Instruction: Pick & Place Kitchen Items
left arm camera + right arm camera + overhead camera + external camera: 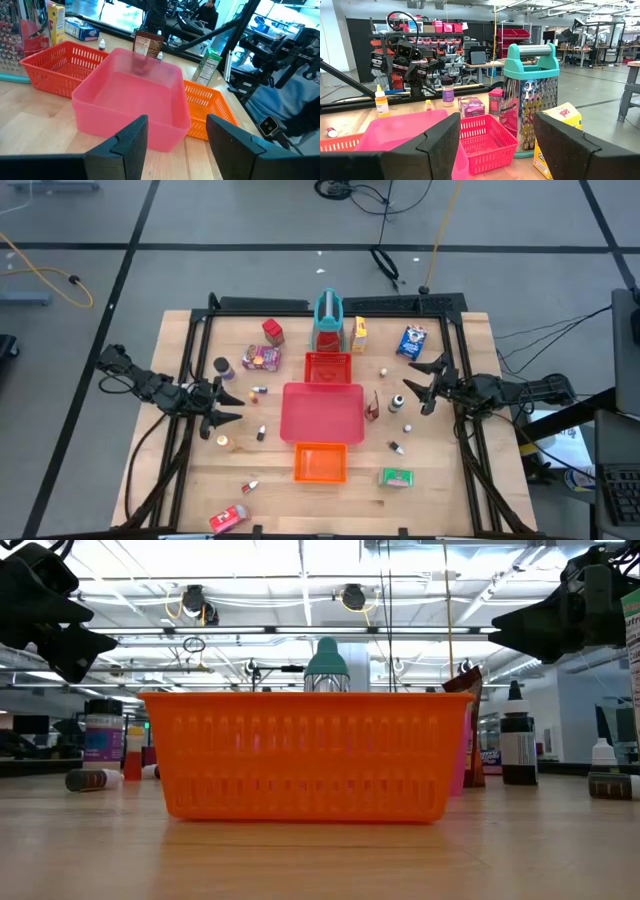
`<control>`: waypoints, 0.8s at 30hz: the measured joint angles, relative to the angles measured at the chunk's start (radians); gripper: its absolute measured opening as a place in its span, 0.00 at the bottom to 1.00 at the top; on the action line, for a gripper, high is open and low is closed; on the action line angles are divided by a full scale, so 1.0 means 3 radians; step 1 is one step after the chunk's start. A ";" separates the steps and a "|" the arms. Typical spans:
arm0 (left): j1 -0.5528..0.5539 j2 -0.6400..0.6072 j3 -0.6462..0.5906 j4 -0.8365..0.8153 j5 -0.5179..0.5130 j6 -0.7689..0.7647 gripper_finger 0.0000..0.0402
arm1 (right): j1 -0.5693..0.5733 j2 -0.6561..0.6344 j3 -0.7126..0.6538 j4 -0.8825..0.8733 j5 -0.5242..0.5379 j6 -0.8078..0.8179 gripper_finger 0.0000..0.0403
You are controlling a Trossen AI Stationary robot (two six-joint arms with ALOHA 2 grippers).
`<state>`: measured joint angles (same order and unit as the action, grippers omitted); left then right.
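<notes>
While both arms hang above the table doing nothing, the left gripper [222,412] sits at about 9 o'clock with its fingers spread apart and nothing between them, and the right gripper [421,387] is at 3 o'clock, also wide open and empty. Dead centre is the pink bin [322,413], with a red basket [328,367] touching it at 12 and an orange basket [320,462] at 6. The groceries are scattered all around: a yellow box [358,333] and blue-white box [411,341] up at 1 o'clock, a red box [272,331] and pink-purple packet [262,358] at 11, a green box [397,477] at 5, and another red packet [228,519] down at 7. The teal grater [329,321] stands right behind the red basket.
</notes>
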<state>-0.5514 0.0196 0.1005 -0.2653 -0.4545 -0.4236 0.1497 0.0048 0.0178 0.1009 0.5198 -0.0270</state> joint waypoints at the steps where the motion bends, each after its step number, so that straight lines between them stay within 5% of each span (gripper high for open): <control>1: 0.0000 0.0000 0.0000 0.0000 0.0000 0.0000 0.50 | 0.0000 0.0001 0.0001 0.0000 0.0000 0.0000 0.60; 24: 0.0000 0.0000 0.0000 0.0001 0.0000 -0.0001 0.50 | 0.0000 -0.0001 0.0000 0.0224 0.0000 0.0193 0.60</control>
<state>-0.5514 0.0196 0.1005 -0.2649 -0.4545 -0.4239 0.1499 0.0044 0.0177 0.1681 0.5199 0.0308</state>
